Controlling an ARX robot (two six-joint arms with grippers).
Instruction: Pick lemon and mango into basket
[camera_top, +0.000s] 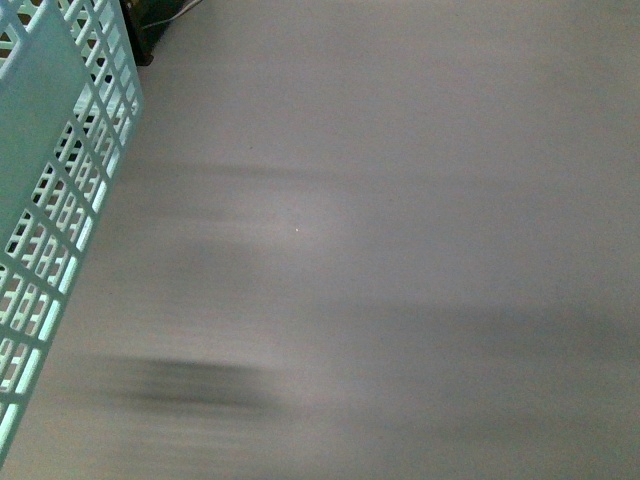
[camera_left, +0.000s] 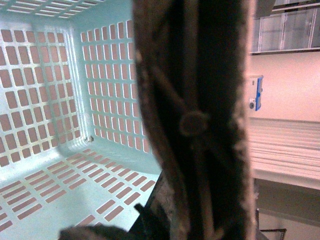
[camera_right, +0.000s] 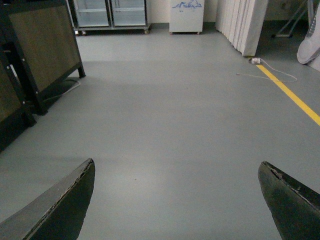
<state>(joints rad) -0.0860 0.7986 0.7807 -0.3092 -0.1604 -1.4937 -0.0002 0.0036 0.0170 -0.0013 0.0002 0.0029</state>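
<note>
Across the front view, blurred grey floor (camera_top: 400, 250) is filling most of the frame, the mint-teal basket (camera_top: 60, 180) standing at its left edge. A dark brown shape (camera_left: 195, 120) is crowding the left wrist camera; the left gripper's state cannot be told. The right gripper (camera_right: 176, 164) is hanging above the floor, fingers spread wide, released

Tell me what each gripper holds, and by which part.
The right gripper is open and holds nothing. For the left gripper it cannot be told: a dark brown shape blocks the view into the basket.
</note>
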